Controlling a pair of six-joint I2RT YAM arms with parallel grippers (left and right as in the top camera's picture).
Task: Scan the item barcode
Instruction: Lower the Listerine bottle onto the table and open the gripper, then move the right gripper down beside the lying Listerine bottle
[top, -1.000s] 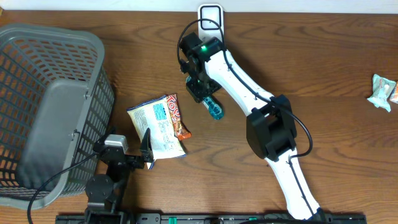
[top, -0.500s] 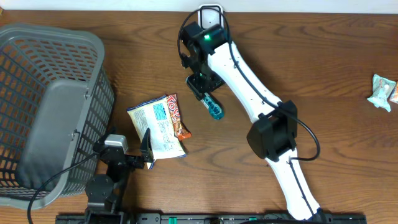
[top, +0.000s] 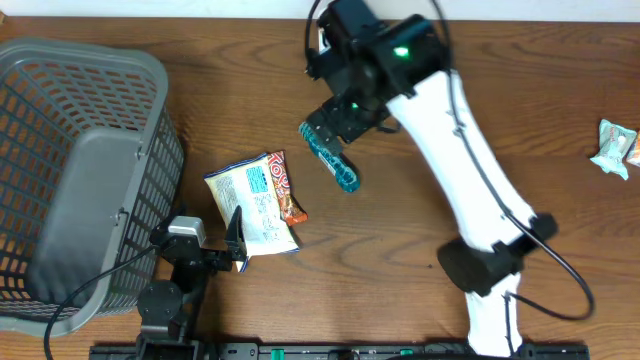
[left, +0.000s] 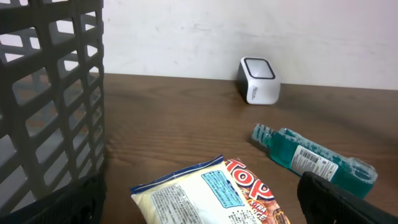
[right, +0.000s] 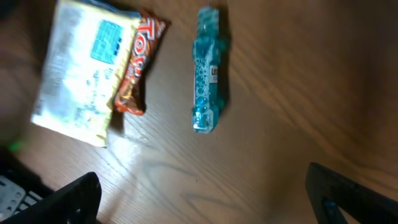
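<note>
A: What is sitting on the wooden tabletop (top: 560, 230)?
B: A gray basket (top: 90, 50) is standing at the left. Two snack packets (top: 255, 200) and a teal bottle (top: 335, 165) are lying mid-table, the bottle apart. A white scanner (left: 258, 79) is sitting at the far edge.

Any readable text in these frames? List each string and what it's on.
"Top": orange snack packet beside the cream one.
Cream snack packet, blue panel and fine print: too small to read.
Teal bottle, white label: barcode bars show, print too small to read.
Scanner, mark on its front: blurred.
Wrapper at the table's right edge: unreadable.
</note>
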